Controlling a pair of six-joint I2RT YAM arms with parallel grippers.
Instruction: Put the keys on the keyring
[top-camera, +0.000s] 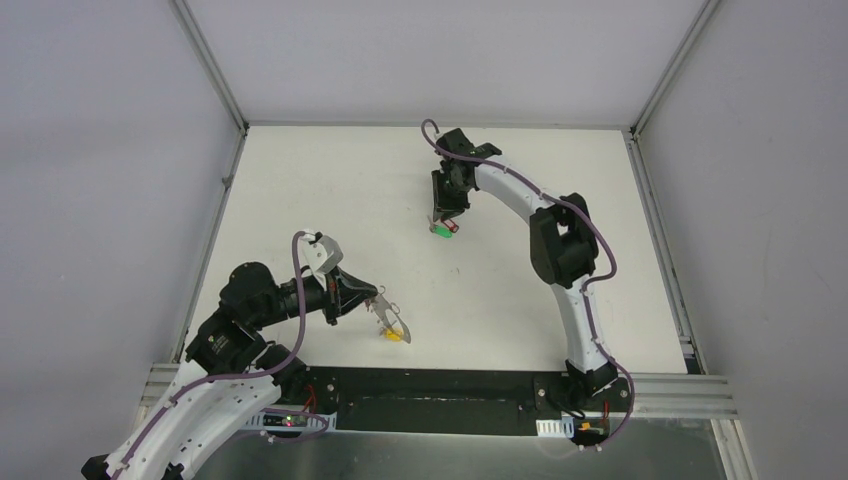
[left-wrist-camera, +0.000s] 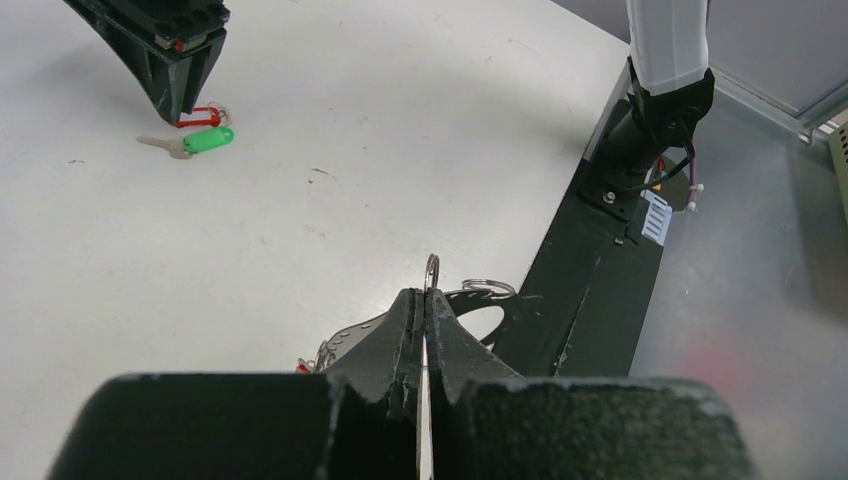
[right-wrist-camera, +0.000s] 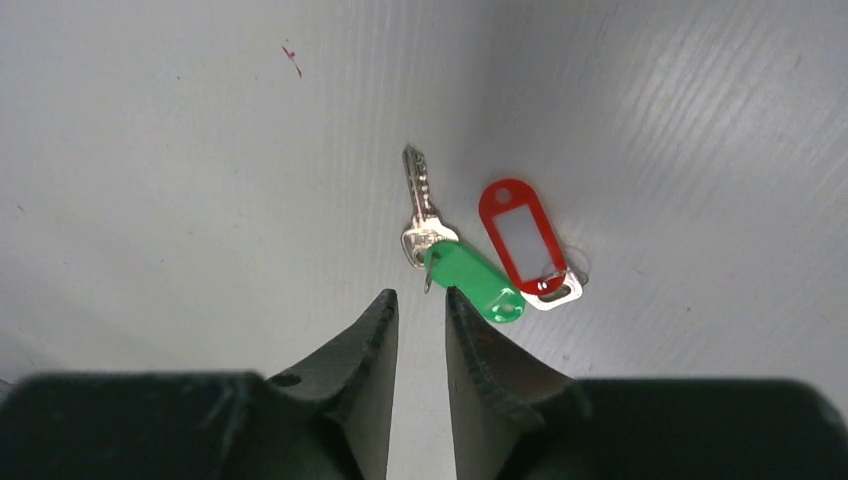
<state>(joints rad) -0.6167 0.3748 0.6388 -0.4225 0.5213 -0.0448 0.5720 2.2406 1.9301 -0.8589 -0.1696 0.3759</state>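
Observation:
My left gripper (top-camera: 377, 304) (left-wrist-camera: 428, 293) is shut on the keyring (top-camera: 390, 320) (left-wrist-camera: 431, 266), a flat metal plate with small rings between its jaws near the table's front. A yellow-tagged key (top-camera: 396, 337) hangs at the plate's lower end. In the middle of the table lie a silver key with a green tag (right-wrist-camera: 473, 283) (top-camera: 440, 231) and, beside it, a red tag (right-wrist-camera: 523, 240) whose key is mostly hidden. My right gripper (right-wrist-camera: 421, 292) (top-camera: 443, 217) stands just over them, jaws a narrow gap apart with nothing between; one fingertip (right-wrist-camera: 455, 297) is at the green tag's edge.
The white table (top-camera: 330, 180) is walled at the left, back and right. A black strip (top-camera: 430, 395) with both arm bases runs along the near edge. In the left wrist view a small extra ring (left-wrist-camera: 487, 287) shows beside the jaws.

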